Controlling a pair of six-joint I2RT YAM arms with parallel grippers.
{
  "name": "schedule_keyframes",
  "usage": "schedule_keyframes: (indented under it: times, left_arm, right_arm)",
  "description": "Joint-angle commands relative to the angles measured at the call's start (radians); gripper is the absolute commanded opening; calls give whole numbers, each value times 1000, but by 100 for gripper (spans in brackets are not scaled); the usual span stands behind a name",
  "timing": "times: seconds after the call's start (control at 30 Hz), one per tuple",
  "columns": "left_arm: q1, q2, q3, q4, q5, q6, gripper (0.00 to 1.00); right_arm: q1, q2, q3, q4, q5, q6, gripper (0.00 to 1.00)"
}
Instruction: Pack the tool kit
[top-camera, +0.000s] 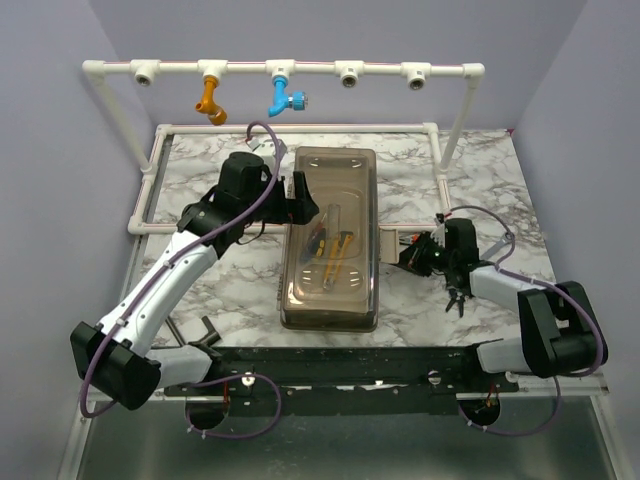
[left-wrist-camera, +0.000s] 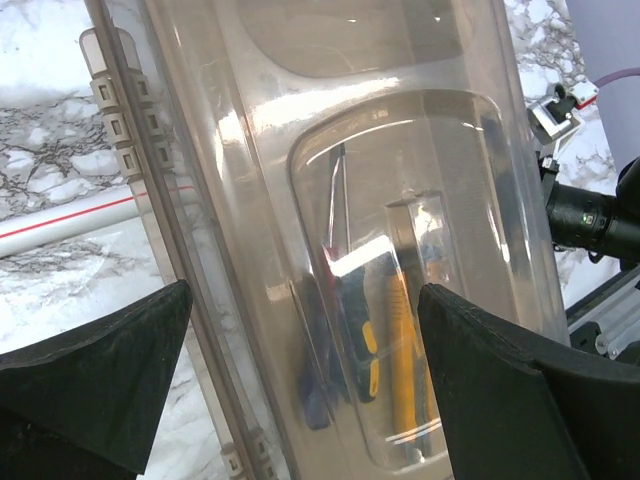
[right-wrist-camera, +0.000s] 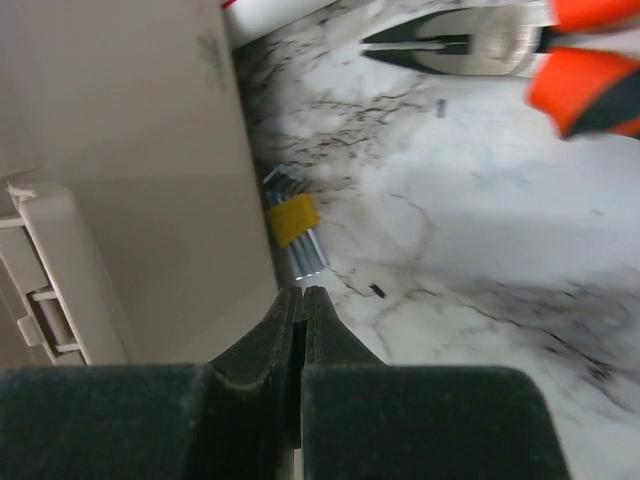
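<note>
A marbled table (top-camera: 200, 170) is seen from above, closed in by plain lilac walls, with a white pipe frame (top-camera: 240, 70) across its far end. The toolbox (top-camera: 330, 240) lies at the middle of the table, its long axis running from near to far and its smoky lid shut. The left gripper (top-camera: 298, 198) is held above the box's left long side, towards the far half. The right gripper (top-camera: 405, 255) is pointed at the right long side from just beside it.

From the left wrist, the lid (left-wrist-camera: 350, 150) fills the view and runs lengthwise up the picture. The left gripper (left-wrist-camera: 305, 295) is spread wide above it, one finger on each side of the raised panel, and nothing is held. A yellow-handled tool (left-wrist-camera: 400, 370) is seen through the plastic, lying along the box.

From the right wrist, the right gripper (right-wrist-camera: 302, 300) is pressed together on nothing. The box's open beige latch flap is to its left. A hex key set (right-wrist-camera: 295, 225) in a yellow holder lies on the marble directly ahead of the fingertips, touching or nearly touching that flap and roughly parallel to it. Red-handled pliers (right-wrist-camera: 500, 40) lie farther ahead and to the right.

Both loose tools lie outside the box on its right, so the right arm is judged the nearer. The fingers would have to be parted before the hex key set could be taken.
</note>
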Motion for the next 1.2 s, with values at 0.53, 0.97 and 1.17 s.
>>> schedule_keyframes:
  times: [0.53,0.97,1.17]
  left_arm:
    - [-6,128,-11,56,46,-34,98]
    - [-8,128,-41,79,65,-44,98]
    - [-23,117,-96,124,79,-74,97]
  right_arm:
    - [30,51,-32,694,-506,240,1]
    - [229,-1,399,-395,125,-193,1]
    - [349,88,545,-570,380,-168,1]
